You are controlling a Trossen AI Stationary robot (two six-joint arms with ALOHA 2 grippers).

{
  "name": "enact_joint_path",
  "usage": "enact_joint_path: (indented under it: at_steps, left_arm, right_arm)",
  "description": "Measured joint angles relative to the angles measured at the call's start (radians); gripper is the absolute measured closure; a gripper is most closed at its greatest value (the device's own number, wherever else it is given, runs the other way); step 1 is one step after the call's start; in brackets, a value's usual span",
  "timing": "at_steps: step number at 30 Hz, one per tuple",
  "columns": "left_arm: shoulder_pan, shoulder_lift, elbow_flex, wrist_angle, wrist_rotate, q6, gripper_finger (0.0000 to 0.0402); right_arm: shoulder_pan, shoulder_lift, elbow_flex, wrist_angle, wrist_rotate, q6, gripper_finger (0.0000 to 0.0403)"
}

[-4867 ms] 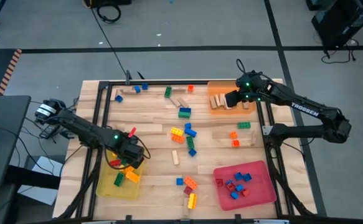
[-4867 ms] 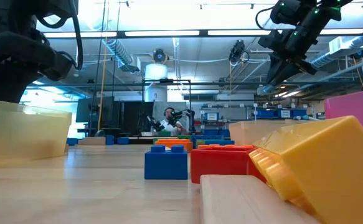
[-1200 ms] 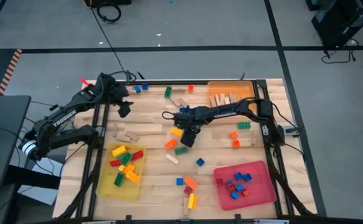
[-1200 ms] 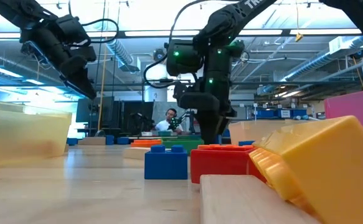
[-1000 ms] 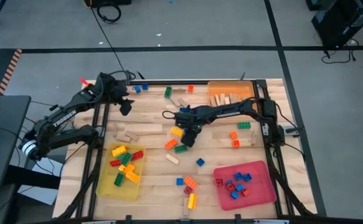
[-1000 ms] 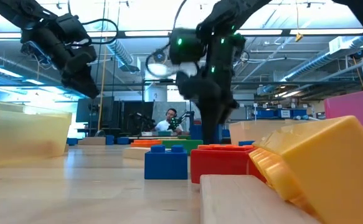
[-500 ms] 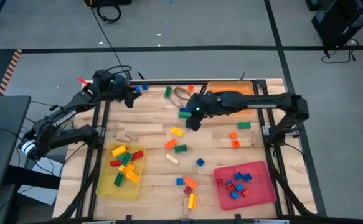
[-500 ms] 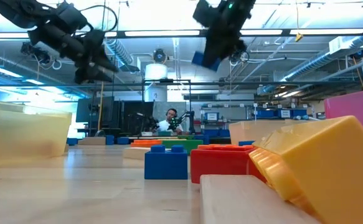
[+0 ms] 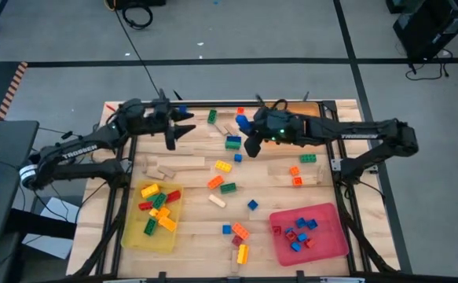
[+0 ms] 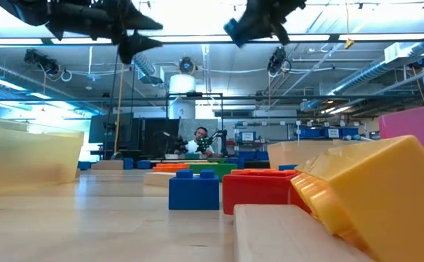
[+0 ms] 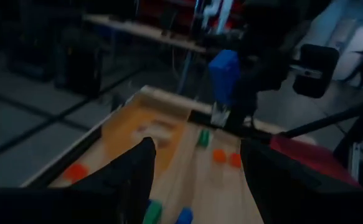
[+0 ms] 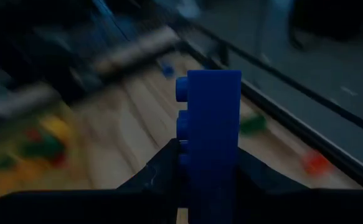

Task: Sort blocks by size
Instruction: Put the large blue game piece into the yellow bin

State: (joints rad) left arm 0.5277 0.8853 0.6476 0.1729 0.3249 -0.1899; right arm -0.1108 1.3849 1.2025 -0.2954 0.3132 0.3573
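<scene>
Right gripper (image 12: 207, 163) is closed on a blue block (image 12: 208, 127), which stands upright between its fingers, raised above the far middle of the bench (image 9: 189, 161). In the left wrist view the same blue block (image 11: 223, 70) hangs clear of the surface. Left gripper (image 9: 183, 130) hovers with its fingers spread apart and nothing between them, over the far left of the bench, near small blue pieces at the far edge.

Loose blocks (image 9: 223, 177) lie scattered across the bench centre.

Containers: yellow tray (image 9: 134, 238), near left, holds yellow, red, green and orange blocks. Red tray (image 9: 335, 240), near right, holds small blue and red blocks. Orange tray (image 9: 311, 110), far right, is partly hidden by the right arm.
</scene>
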Motion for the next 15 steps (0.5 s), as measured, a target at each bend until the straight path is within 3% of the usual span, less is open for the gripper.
enact_joint_path:
  at_steps: [6,15]
  left_arm:
    - [-0.102,0.076,0.0,0.183,0.014,0.001,0.0159]
    - [-0.195,0.269,0.064,0.37,0.012,-0.09,0.0159]
  right_arm:
    - [0.008,0.022,-0.023,0.263,-0.105,-0.009,0.0301]
    - [0.031,0.052,-0.024,0.309,-0.15,-0.04,0.0301]
